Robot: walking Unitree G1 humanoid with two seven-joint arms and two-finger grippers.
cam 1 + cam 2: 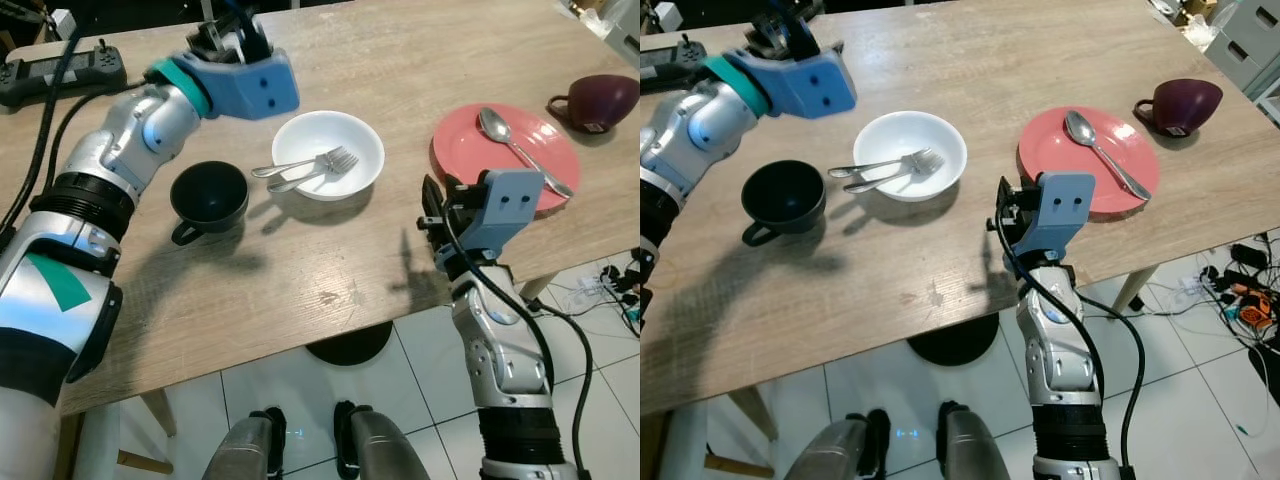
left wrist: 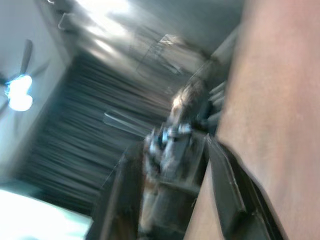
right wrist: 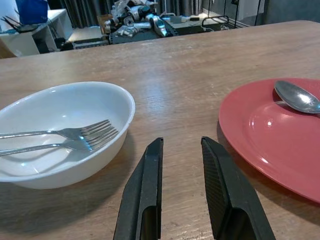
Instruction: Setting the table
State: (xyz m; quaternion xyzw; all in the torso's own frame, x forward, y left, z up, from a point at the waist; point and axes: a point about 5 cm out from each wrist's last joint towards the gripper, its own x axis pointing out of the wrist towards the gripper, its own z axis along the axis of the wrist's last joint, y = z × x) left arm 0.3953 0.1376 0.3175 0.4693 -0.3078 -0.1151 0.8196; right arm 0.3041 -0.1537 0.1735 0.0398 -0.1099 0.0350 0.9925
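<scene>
A white bowl (image 1: 352,130) sits mid-table with two forks (image 1: 305,168) lying in it. To its left stands an empty black cup (image 1: 208,192). A red plate (image 1: 470,150) on the right carries a spoon (image 1: 520,148), and a dark purple mug (image 1: 603,98) lies tipped beyond it. My left gripper (image 1: 226,40) hovers raised above the table behind the black cup, fingers apart and empty; its wrist view is blurred. My right gripper (image 3: 182,143) is low over the wood between bowl and plate, near the front edge, open with nothing between its fingers (image 3: 146,190).
The wooden table (image 1: 300,270) ends just before my right wrist. A black handheld controller (image 1: 60,72) with a screen lies at the back left corner. Cables lie on the tiled floor at the right, and a round black object is below.
</scene>
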